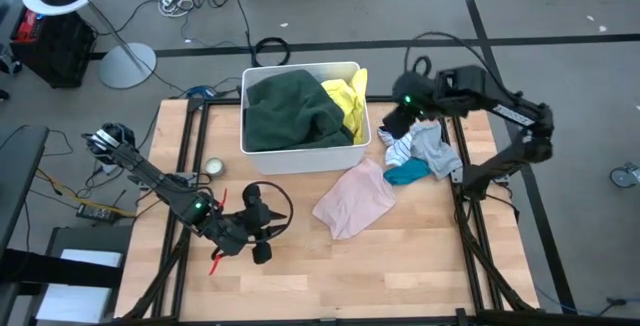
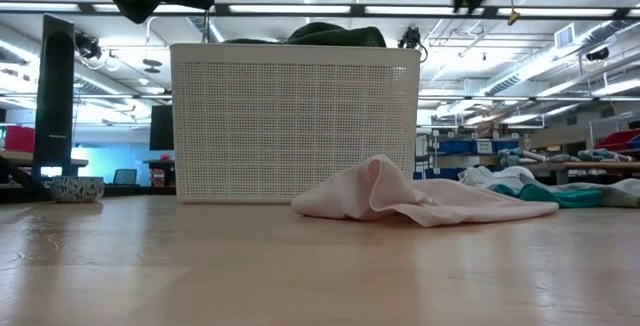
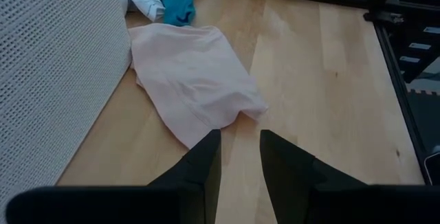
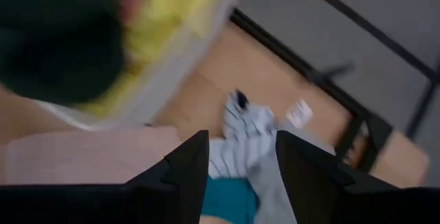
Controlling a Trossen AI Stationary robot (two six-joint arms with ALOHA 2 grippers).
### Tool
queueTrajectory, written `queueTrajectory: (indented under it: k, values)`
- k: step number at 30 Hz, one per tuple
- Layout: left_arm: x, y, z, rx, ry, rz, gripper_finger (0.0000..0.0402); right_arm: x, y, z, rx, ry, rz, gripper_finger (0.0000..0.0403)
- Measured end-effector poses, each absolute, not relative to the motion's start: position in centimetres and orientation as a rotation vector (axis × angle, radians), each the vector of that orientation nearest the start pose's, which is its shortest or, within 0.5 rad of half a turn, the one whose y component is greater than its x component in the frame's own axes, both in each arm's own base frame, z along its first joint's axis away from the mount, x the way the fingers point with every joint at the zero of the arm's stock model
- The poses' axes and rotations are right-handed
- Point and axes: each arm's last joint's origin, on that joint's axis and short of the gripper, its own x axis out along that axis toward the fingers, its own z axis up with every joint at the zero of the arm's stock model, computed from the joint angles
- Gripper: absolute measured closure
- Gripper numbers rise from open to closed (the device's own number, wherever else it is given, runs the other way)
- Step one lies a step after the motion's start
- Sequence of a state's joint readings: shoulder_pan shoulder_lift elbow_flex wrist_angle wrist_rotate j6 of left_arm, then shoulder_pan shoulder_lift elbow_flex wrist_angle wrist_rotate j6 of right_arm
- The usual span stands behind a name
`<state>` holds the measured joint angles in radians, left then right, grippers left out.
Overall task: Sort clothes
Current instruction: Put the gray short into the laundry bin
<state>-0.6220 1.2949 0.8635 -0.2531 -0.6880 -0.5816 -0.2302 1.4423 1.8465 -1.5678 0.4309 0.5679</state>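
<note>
While dark green [image 1: 290,111] and yellow garments [image 1: 348,101] fill your white perforated bin [image 1: 300,157], pink [image 1: 355,198], teal [image 1: 407,173] and striped pieces [image 1: 400,148] remain below your right gripper [image 4: 236,157], spread and empty.

Count: 1 white perforated plastic bin [image 1: 300,154] holding 2 garments: dark green fabric garment [image 1: 290,111], yellow fabric garment [image 1: 350,101]. On the wooden table [image 1: 400,266]: 1 pink fabric garment [image 1: 355,198], 1 teal fabric garment [image 1: 407,173], 1 white striped fabric garment [image 1: 398,149], 1 grey fabric garment [image 1: 435,151]. 2 dark robot arms.

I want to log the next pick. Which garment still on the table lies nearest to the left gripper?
The pink garment, spread flat alone mid-table in front of the left gripper; the striped, grey and teal pieces lie bunched farther away.
</note>
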Motion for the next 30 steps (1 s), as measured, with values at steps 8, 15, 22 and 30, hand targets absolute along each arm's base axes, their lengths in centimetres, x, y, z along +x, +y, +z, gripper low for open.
queueTrajectory:
  k: [8, 15, 22, 30]
  values:
    - [22.8, -14.1, 25.4, -0.166, 0.48, 0.21, 0.0296, 17.8, -5.4, 35.7, 0.487, 0.999, -1.025, 0.0232]
    - [23.6, -14.4, 24.9, -0.169, 0.481, 0.175, 0.0296, 15.6, -5.4, 28.0, 0.647, 1.084, -1.056, 0.0232]
    - [24.4, -13.8, 24.7, -0.193, 0.498, 0.16, 0.0296, 14.3, -6.6, 21.7, 0.69, 1.18, -1.094, 0.0231]
    - [24.6, -13.6, 24.5, -0.184, 0.509, 0.156, 0.0296, 12.8, -9.2, 17.4, 0.747, 1.134, -1.12, 0.0233]
